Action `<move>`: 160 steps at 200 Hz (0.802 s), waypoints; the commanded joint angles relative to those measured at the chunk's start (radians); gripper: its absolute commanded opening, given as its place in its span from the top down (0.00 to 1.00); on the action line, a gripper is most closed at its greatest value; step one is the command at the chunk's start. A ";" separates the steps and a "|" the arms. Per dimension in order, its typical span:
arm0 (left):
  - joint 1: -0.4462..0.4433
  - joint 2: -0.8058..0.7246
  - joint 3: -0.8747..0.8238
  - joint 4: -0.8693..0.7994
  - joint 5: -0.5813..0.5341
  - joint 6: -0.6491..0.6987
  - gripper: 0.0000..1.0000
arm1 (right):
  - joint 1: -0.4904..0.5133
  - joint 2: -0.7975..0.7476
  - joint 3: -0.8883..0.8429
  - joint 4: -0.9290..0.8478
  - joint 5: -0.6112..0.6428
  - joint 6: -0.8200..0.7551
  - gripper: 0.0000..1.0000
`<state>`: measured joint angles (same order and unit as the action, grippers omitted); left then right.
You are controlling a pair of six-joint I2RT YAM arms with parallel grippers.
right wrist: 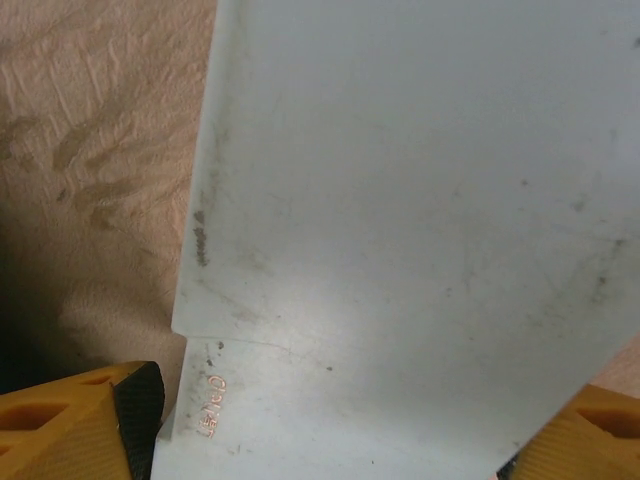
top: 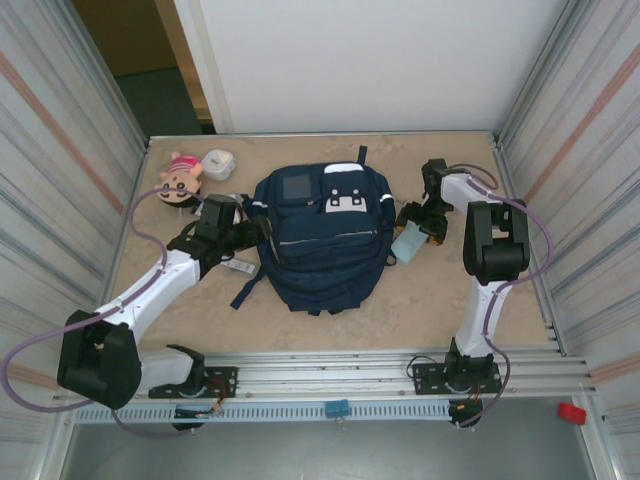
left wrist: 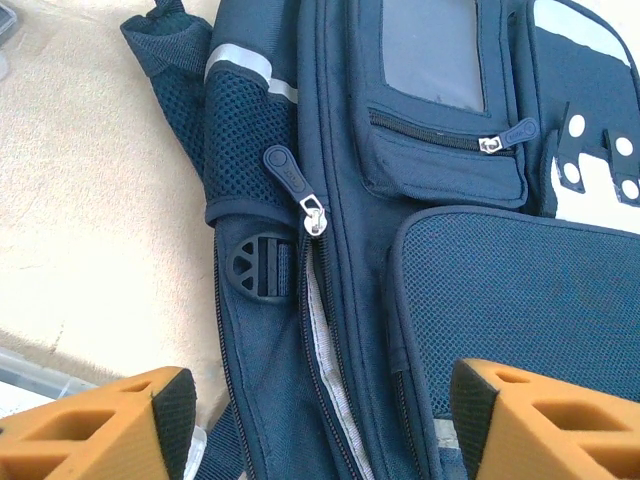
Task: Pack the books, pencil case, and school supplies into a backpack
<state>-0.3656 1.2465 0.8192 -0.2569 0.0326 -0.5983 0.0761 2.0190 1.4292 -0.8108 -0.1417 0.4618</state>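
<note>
The navy backpack [top: 322,235] lies flat mid-table, grey patch and white patch facing up. My left gripper [top: 250,232] hovers at its left side and is open. In the left wrist view the left gripper [left wrist: 322,430] straddles the main zipper, whose pull [left wrist: 314,214] sits above a partly parted stretch of zip. My right gripper [top: 415,232] is right of the backpack, shut on the pale blue pad [top: 407,245], which hangs tilted. Up close the pad [right wrist: 400,200] spans the gap between the right gripper's fingers [right wrist: 135,405]. A white-and-dark packet [top: 240,268] lies under the left arm. The brown book is out of view.
A pink doll head [top: 180,180] and a white cup [top: 218,163] stand at the back left. A backpack strap [top: 245,290] trails toward the front left. Corrugated walls close in both sides. Bare tabletop [top: 430,300] lies front right.
</note>
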 commanded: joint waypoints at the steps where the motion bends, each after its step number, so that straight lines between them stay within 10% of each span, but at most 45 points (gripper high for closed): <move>1: 0.003 0.001 0.029 0.013 0.014 0.016 0.30 | -0.013 -0.039 -0.067 -0.018 0.015 -0.012 0.18; 71: 0.004 -0.046 0.010 0.001 0.014 0.011 0.30 | -0.035 -0.213 -0.161 -0.098 0.052 -0.087 0.10; 160: 0.004 -0.036 0.023 0.003 0.001 0.016 0.30 | -0.015 -0.054 -0.029 -0.107 0.054 -0.230 0.14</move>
<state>-0.3656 1.2190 0.8192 -0.2569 0.0505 -0.5983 0.0517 1.9171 1.3685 -0.8955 -0.1005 0.3004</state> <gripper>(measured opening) 0.697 0.872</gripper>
